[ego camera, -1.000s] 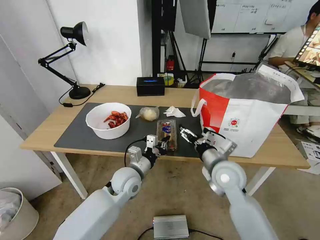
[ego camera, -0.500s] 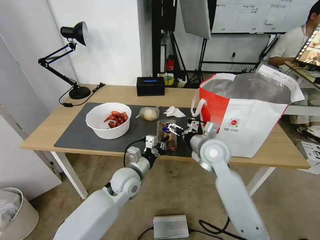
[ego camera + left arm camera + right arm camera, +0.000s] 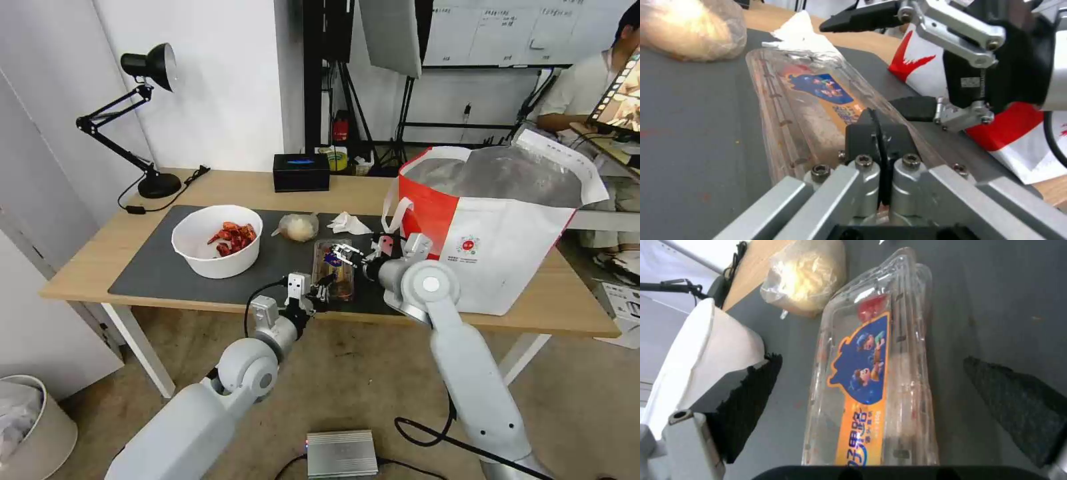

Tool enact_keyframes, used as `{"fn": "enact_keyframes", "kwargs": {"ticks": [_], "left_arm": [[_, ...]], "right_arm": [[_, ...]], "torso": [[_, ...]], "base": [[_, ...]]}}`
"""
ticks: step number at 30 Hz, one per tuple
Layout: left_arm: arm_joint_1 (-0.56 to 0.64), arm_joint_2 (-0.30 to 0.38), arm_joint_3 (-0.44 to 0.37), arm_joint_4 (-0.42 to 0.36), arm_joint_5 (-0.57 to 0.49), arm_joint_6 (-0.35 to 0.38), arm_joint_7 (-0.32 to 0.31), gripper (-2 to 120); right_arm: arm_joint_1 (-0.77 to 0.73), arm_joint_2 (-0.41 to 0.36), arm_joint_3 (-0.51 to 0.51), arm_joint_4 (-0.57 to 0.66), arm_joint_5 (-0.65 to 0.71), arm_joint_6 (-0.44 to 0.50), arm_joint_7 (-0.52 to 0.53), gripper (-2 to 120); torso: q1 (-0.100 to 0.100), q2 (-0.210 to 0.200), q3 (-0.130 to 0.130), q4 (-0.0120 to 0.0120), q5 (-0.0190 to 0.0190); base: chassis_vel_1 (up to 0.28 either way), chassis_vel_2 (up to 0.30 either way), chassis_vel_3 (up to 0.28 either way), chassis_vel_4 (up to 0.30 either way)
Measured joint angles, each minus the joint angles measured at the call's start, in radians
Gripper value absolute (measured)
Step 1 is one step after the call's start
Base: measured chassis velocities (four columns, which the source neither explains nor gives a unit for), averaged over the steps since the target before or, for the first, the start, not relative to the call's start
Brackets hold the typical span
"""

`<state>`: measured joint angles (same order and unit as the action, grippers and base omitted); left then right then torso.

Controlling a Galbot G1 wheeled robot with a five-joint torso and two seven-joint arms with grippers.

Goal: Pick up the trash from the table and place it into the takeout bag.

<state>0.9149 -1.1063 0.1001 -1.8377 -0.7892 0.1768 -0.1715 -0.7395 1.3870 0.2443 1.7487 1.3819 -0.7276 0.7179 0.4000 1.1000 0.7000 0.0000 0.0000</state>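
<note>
A clear hinged plastic tray (image 3: pixel 333 269) with an orange-blue label lies on the table's (image 3: pixel 93 250) dark mat, also seen as the tray (image 3: pixel 871 380) and the tray (image 3: pixel 809 100). My right gripper (image 3: pixel 343 255) hangs open just above it, its black pads (image 3: pixel 751 396) on either side of the tray. My left gripper (image 3: pixel 320 290) is shut at the tray's near end, its fingers (image 3: pixel 878 133) pressed together. On the mat sit the white bowl (image 3: pixel 217 240) of red shells, the small clear bag (image 3: pixel 297 227) and the crumpled tissue (image 3: pixel 348 223). The takeout bag (image 3: pixel 493 227) stands open at the right.
A black tissue box (image 3: pixel 301 172) sits at the table's back edge and a black desk lamp (image 3: pixel 147 120) at the back left. On the floor lie a silver box (image 3: pixel 341 453) and a bin (image 3: pixel 27 427). The bag's wall stands close behind my right arm.
My right gripper swung left from beside the takeout bag to over the tray and stays open. The left gripper has barely moved.
</note>
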Motion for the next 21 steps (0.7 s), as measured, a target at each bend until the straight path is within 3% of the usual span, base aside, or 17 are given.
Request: {"fn": "enact_keyframes", "kwargs": {"ticks": [21], "left_arm": [[0.009, -0.007, -0.002, -0.003, -0.004, -0.001, -0.005, 0]], "right_arm": [[0.041, 0.024, -0.008, -0.067, 0.035, 0.004, -0.007, 100]], "torso": [[0.0, 0.0, 0.0, 0.0, -0.0001]], "base": [[0.0, 0.0, 0.0, 0.0]]}}
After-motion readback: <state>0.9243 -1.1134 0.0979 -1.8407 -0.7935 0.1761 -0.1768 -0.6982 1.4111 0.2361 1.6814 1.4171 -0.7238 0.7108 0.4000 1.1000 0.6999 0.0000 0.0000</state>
